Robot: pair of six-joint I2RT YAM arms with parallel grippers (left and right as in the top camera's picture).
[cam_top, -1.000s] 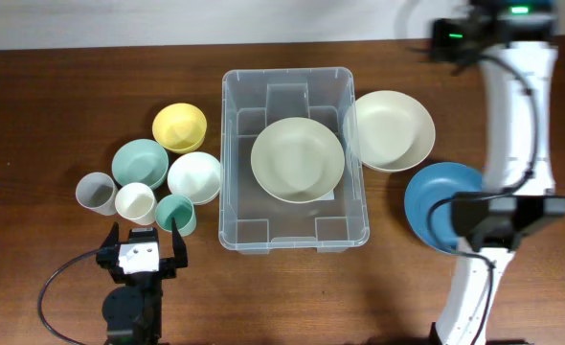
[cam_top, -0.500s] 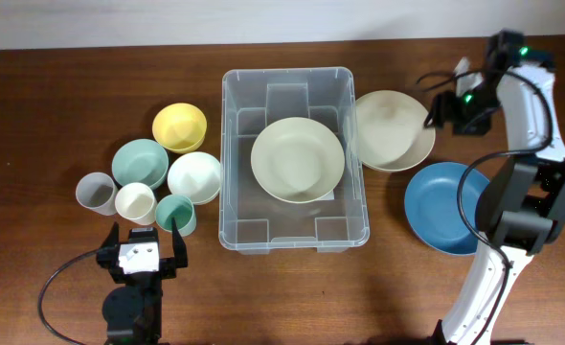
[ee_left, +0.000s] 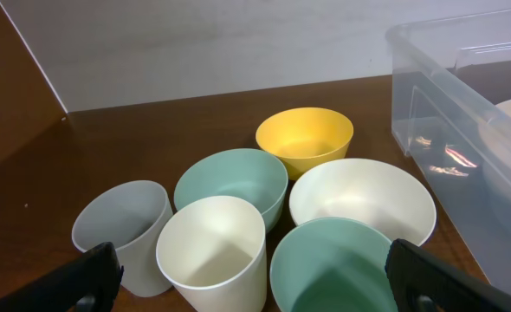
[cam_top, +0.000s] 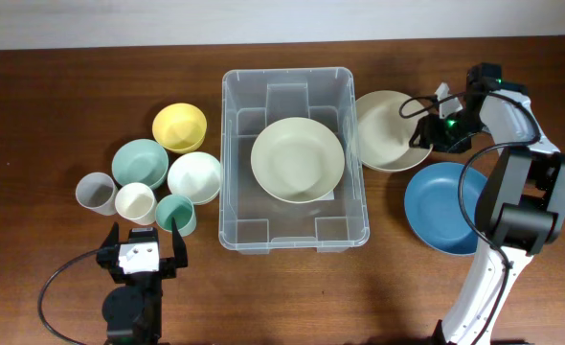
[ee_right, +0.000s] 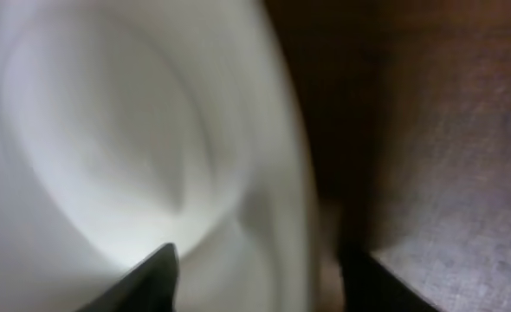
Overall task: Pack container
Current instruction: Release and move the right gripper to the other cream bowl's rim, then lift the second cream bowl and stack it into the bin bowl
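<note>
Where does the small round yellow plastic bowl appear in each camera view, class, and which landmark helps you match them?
Overhead: the yellow bowl sits left of centre, just above the white round bowl.
Left wrist: the yellow bowl is near the centre, behind the white round bowl.
Right wrist: not in it.
Shared landmark: the clear plastic container, to the bowl's right in the overhead and left wrist views.

Clear plastic container (cam_top: 294, 158), rect. w/ rounded corners, upright at table centre, open-topped, cream plate (cam_top: 297, 159) inside.
</note>
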